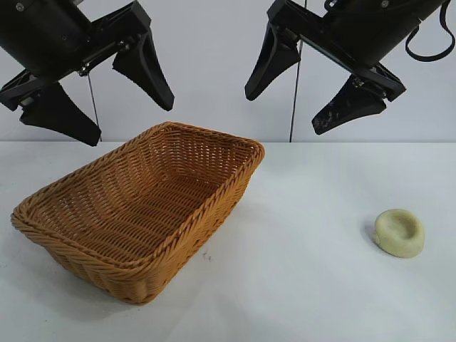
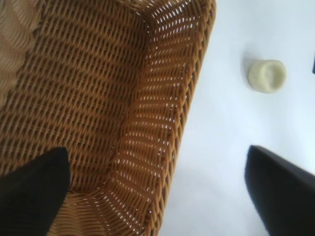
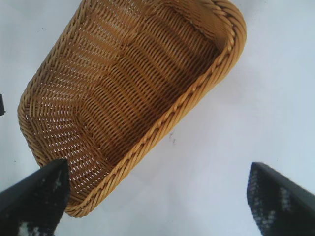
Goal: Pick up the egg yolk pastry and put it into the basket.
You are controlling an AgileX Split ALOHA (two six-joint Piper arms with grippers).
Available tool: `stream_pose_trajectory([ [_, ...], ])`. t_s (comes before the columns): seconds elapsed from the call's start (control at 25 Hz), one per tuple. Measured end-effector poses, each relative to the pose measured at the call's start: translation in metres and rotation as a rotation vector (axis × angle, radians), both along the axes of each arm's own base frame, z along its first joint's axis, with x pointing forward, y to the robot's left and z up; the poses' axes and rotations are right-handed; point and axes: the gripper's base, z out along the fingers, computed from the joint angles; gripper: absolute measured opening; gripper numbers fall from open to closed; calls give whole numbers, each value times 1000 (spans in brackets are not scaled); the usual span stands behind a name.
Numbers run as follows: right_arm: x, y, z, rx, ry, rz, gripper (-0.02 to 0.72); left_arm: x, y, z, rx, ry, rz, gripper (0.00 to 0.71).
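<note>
The egg yolk pastry [image 1: 400, 232], a pale cream puck with a dented top, lies on the white table at the right; the left wrist view shows the egg yolk pastry [image 2: 267, 75] beyond the basket's corner. The orange-brown wicker basket [image 1: 85, 251] stands empty at the left and centre. High above the basket's back left hangs my left gripper [image 1: 130, 120], open and holding nothing. My right gripper [image 1: 286, 112] hangs open and empty high above the table's back, up and to the left of the pastry. The right wrist view shows the basket [image 3: 224, 61] but not the pastry.
A white wall rises behind the table. Two thin dark cables [image 1: 294, 85] hang down near the arms. Bare white tabletop [image 1: 306, 285] lies between the basket and the pastry.
</note>
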Motion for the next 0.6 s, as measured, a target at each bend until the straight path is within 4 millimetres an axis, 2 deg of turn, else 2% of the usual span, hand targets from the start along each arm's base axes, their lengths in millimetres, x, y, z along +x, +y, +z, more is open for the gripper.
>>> stream_pose_trajectory([
  [0.6, 0, 0, 0, -1, -2, -3, 696, 0, -1, 1, -16, 6, 7, 692],
])
